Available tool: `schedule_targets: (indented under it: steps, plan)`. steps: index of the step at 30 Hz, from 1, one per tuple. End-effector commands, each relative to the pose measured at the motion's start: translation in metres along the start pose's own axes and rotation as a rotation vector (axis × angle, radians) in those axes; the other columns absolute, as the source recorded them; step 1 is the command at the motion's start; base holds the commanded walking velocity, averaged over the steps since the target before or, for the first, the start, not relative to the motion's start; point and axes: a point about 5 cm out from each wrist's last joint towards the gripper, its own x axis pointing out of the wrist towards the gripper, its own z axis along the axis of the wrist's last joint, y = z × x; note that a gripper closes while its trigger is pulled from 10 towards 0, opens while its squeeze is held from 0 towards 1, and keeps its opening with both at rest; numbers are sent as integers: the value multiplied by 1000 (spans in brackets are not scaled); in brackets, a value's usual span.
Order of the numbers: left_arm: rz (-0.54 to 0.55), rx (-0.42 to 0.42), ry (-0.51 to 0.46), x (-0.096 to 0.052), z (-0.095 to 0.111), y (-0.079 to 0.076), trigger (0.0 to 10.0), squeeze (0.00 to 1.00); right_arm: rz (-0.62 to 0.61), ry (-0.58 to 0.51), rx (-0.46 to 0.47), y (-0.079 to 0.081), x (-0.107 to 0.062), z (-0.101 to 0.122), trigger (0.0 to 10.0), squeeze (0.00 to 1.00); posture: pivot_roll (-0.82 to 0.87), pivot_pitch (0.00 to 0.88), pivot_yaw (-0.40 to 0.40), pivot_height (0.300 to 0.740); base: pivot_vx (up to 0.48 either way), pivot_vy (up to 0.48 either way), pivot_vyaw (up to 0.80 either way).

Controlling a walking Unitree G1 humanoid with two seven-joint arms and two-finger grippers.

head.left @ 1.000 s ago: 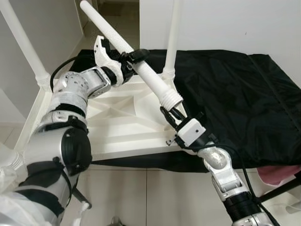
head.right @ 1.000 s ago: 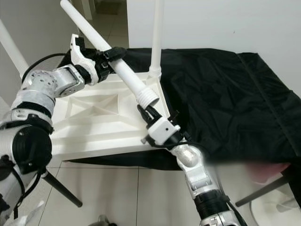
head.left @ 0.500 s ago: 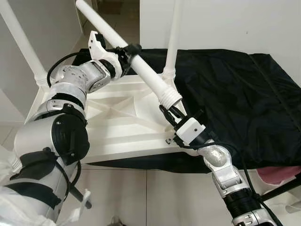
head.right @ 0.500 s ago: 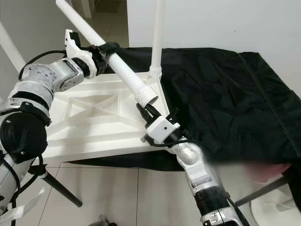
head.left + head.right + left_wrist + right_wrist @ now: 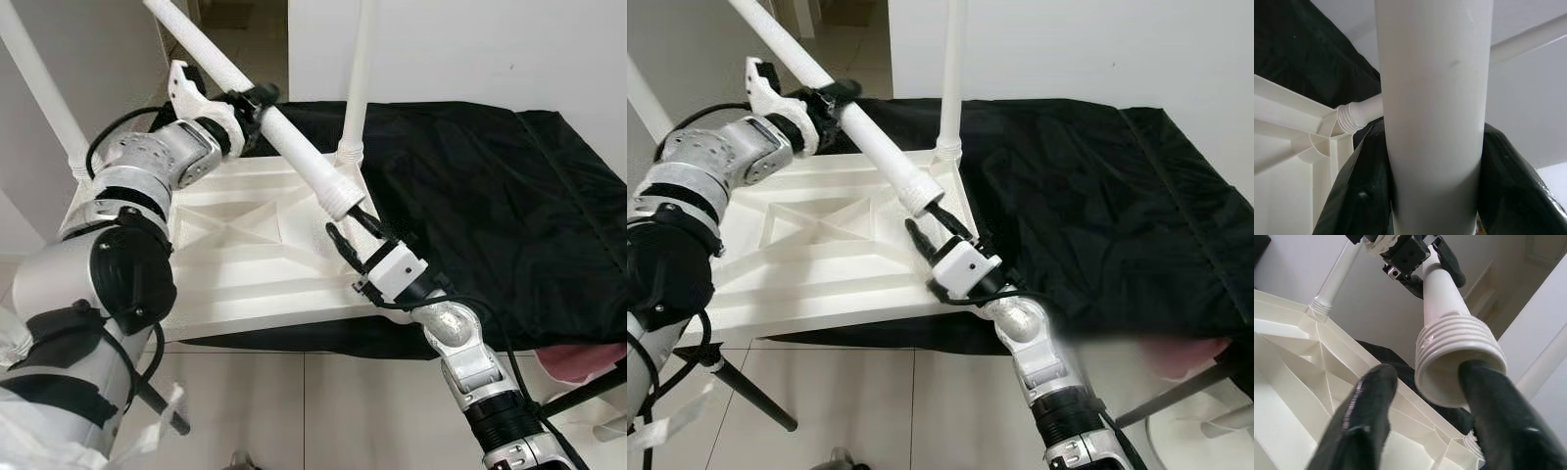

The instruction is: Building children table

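Note:
The white children's table (image 5: 245, 220) lies upside down on a black cloth (image 5: 490, 196). Two legs stand screwed in at its far corners, one at the right (image 5: 358, 88) and one at the left (image 5: 44, 93). My left gripper (image 5: 257, 106) is shut on a loose white leg (image 5: 294, 152), holding it slanted over the table. The leg's threaded end (image 5: 338, 196) hangs just above my right gripper (image 5: 350, 229). That gripper is open by the table's near right corner, and one of its fingers (image 5: 1493, 411) touches the end's rim (image 5: 1459, 352).
A white wall rises close behind the cloth. A pink object (image 5: 588, 357) lies at the lower right beside a black rod. Another thin black rod (image 5: 162, 411) slants over the tiled floor at the lower left, under my left arm.
My left gripper has drawn the loose leg up and to the left, so its threaded end has lifted slightly away from my right gripper. The right arm has barely moved.

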Motion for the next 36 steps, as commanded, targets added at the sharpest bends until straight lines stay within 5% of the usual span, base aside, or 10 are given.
schedule_targets:
  steps: [1, 9, 10, 18, 31, 33, 36]
  plan:
    - [-2, -5, -21, 0, 6, -4, 10000, 0, -8, -2, 14, 2, -5, 0, 10000, 1000, -42, 45, 33, 740, 0, 0, 0]
    - [13, 17, -59, -4, 15, 0, 10000, 0, -97, 75, 83, 3, -21, -8, 10000, 1000, -46, 53, 36, 740, 0, 0, 0]
    - [8, 56, -67, -4, 16, -1, 10000, 0, -135, 91, 115, 0, -22, -10, 10000, 0, -46, 53, 36, 740, 0, 0, 0]
    - [-20, 256, -130, -3, 16, -3, 10000, 0, -260, 148, 200, -17, -21, -18, 10000, 0, -46, 58, 38, 740, 0, 0, 0]
    - [-26, 360, -227, -3, 8, -9, 10000, 0, -368, 249, 245, -30, -10, -24, 10000, 0, -33, 48, 24, 740, 0, 0, 0]
    - [-56, 371, -256, -4, -1, -14, 10000, 0, -444, 259, 415, -31, -3, -23, 10000, 0, -35, 42, 14, 740, 0, 0, 0]
    - [-61, 375, -261, -5, -6, -16, 10000, 0, -495, 266, 499, -33, 1, -21, 10000, 0, -34, 41, 11, 740, 0, 0, 0]
